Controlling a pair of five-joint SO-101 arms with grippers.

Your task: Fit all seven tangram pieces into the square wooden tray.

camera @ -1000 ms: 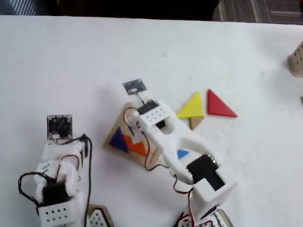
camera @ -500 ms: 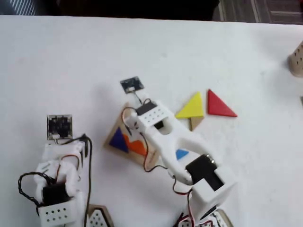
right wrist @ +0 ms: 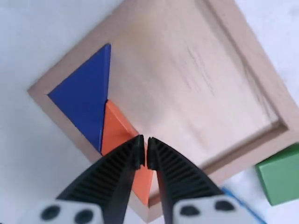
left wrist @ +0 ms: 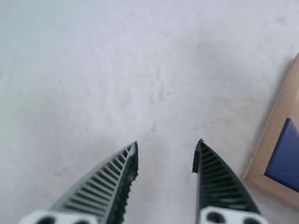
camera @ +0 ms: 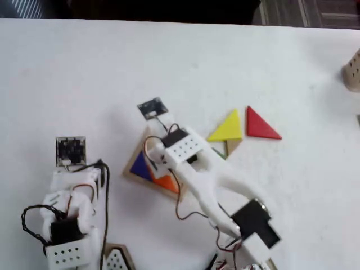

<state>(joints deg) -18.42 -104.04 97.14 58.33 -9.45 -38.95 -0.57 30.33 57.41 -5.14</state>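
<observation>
Over the tray (right wrist: 224, 93) you've got the right gripper (right wrist: 144, 144): fingers pinched together on nothing, tips above the orange piece (right wrist: 119, 135). Blue triangle (right wrist: 86, 95) lies in the tray, touching it. Green piece (right wrist: 280, 179) sits just outside the rim. Yellow triangle (camera: 228, 126) and red triangle (camera: 260, 125) lie on the table (camera: 84, 73) near the tray. Left gripper (left wrist: 166, 149) hangs wide open, holding nothing, over bare table beside a tray corner.
</observation>
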